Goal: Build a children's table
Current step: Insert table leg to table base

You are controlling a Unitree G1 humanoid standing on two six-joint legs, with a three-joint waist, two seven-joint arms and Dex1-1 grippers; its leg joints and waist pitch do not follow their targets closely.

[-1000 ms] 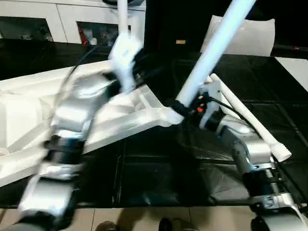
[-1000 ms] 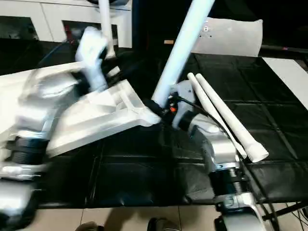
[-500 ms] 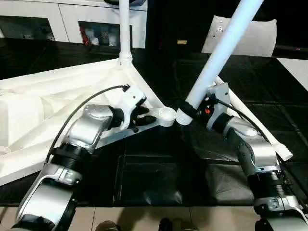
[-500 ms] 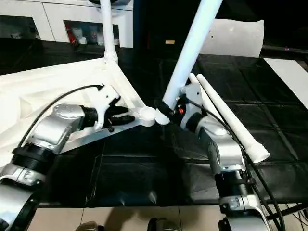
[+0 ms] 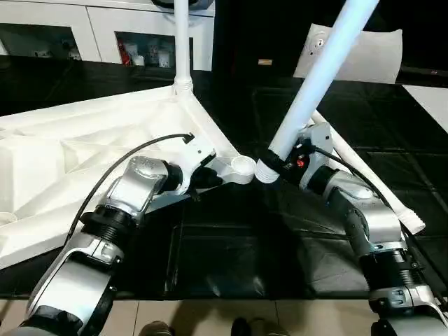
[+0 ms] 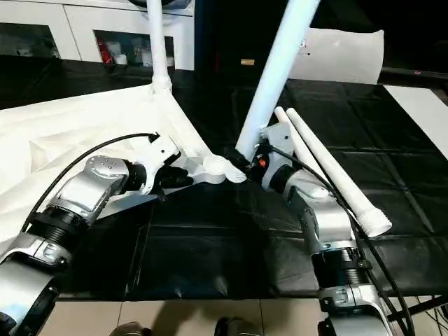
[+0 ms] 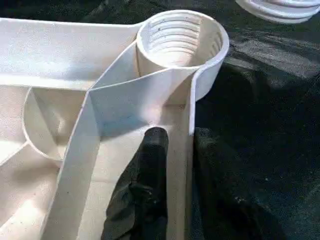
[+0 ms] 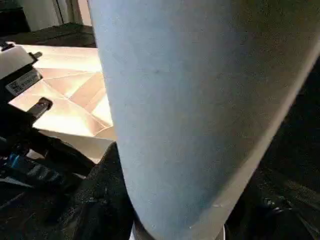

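The white tabletop (image 5: 63, 154) lies upside down on the black-covered table, ribbed underside up, spreading across the left of the scene with one leg (image 5: 182, 42) already standing upright in its far corner socket. The left gripper (image 5: 203, 178) grips the tabletop's outer rim just behind the near corner socket (image 5: 243, 166); in the left wrist view one black finger (image 7: 150, 170) presses on the inner face of the rim wall and the other sits on its outer face, so the fingers are clamped together on that thin wall. The threaded socket (image 7: 180, 37) stands empty. Just to its right, the right gripper (image 5: 283, 157) is clamped around the thick lower end of a second leg (image 5: 318, 77), which leans up and to the right; its foot end hangs just beside the socket, not seated in it. Two more legs (image 6: 329, 171) lie side by side on the black-covered table behind the right forearm. A white cabinet (image 5: 105, 28) and a pale slab (image 5: 378, 56) stand at the back.
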